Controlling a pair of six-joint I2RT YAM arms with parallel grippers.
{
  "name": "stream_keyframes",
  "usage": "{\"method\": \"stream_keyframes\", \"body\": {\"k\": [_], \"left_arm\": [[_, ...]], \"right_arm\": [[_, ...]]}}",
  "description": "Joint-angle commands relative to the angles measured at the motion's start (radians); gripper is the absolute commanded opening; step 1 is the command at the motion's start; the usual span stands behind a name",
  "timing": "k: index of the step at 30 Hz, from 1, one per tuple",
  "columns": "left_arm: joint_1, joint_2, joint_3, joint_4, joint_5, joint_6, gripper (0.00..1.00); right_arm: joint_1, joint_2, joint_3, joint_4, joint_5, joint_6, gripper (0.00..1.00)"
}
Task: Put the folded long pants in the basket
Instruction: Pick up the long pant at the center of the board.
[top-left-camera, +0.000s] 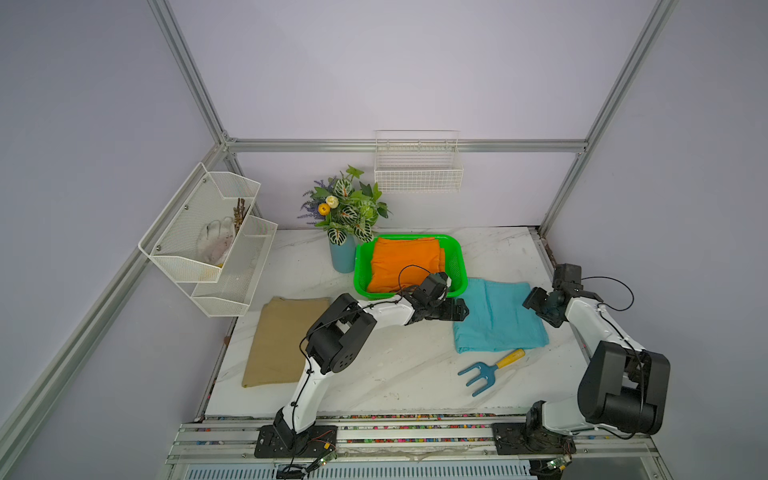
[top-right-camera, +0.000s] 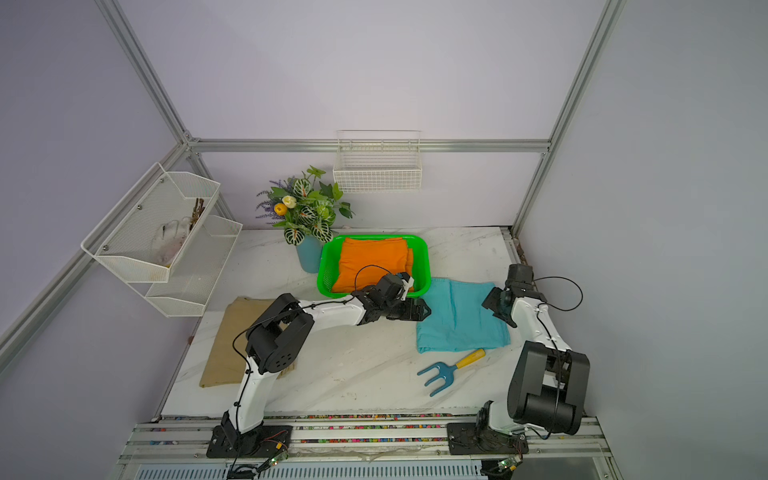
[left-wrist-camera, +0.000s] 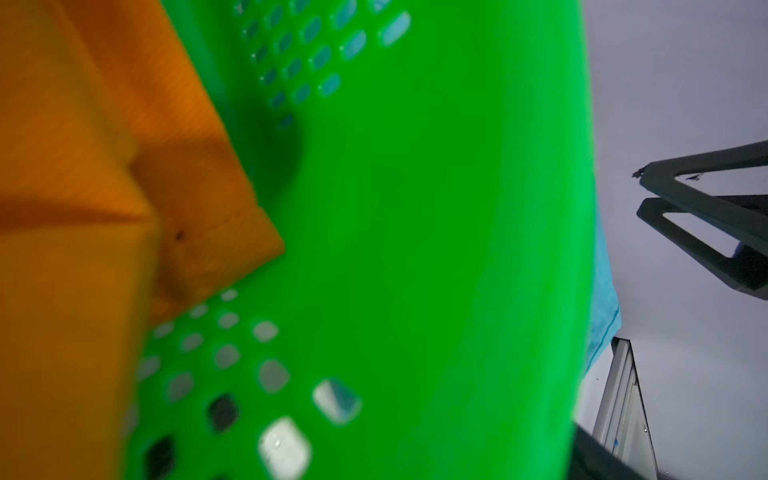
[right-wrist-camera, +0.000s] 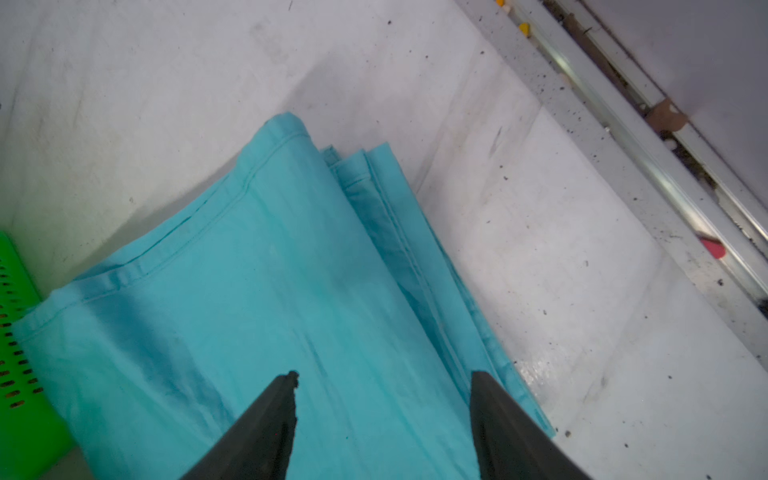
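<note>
**Placement.** Taking 12 o'clock as the back wall, the orange pants (top-left-camera: 405, 264) lie inside the green basket (top-left-camera: 457, 257) and fill most of its floor. Two bundles are outside it. The light blue pants (top-left-camera: 498, 320) lie flat on the table (top-left-camera: 395, 374) at the basket's 4 o'clock, with one corner against the basket's wall. The tan pants (top-left-camera: 282, 336) lie well apart at its 8 o'clock.

**Grippers.** The right gripper (right-wrist-camera: 382, 376) hangs over the blue bundle's 3 o'clock margin. Its fingers (right-wrist-camera: 498, 415) are spread apart, with cloth below them and nothing pinched. The left gripper (top-left-camera: 457, 310) sits at the basket's 5 o'clock corner, just beside the blue bundle's 9 o'clock edge. Its jaws are wide and empty.

**Governing relation.** The blue bundle is the nearer piece for both arms, which flank it from 9 and 3 o'clock. From above it looks nearly square, so I cannot name a long axis. Its stacked fold edges run along the 3 o'clock side, under the right gripper. In my judgement the basket lies up and toward 10 o'clock from there.

**Clearances.**
- A garden fork (top-left-camera: 484, 372) lies just beside the bundle's 6 o'clock edge.
- The table-edge rail (right-wrist-camera: 615, 120) runs near the right gripper at 3 o'clock.
- A potted plant (top-left-camera: 347, 212) stands at the basket's 10 o'clock.
- There is bare marble between the two loose bundles, and the left forearm crosses it.
</note>
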Motion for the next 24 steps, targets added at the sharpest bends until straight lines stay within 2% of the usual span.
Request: {"method": "stream_keyframes", "body": {"k": [1,6,9,14,16,21,24], "left_arm": [[-0.017,0.055,0.071,-0.055,0.001,-0.012,0.95],[-0.024,0.093,0.13,-0.091,0.013,-0.013,0.92],[-0.026,0.094,0.134,-0.097,0.013,-0.008,0.9],[-0.028,0.118,0.183,-0.143,0.024,0.008,0.76],[-0.028,0.132,0.199,-0.152,0.032,0.01,0.76],[-0.028,0.169,0.246,-0.177,0.064,0.013,0.67],[-0.028,0.187,0.27,-0.186,0.086,0.013,0.64]], "right_arm": [[-0.076,0.014,-0.024,0.115,-0.115,-0.036,0.73],[-0.221,0.085,-0.104,0.286,-0.346,-0.039,0.75],[-0.262,0.178,-0.117,0.363,-0.522,-0.04,0.76],[-0.265,0.23,-0.131,0.371,-0.528,-0.061,0.79],[-0.263,0.24,-0.131,0.368,-0.538,-0.065,0.8],[-0.246,0.257,-0.14,0.355,-0.568,-0.072,0.8],[-0.217,0.243,-0.145,0.336,-0.54,-0.08,0.79]]}}
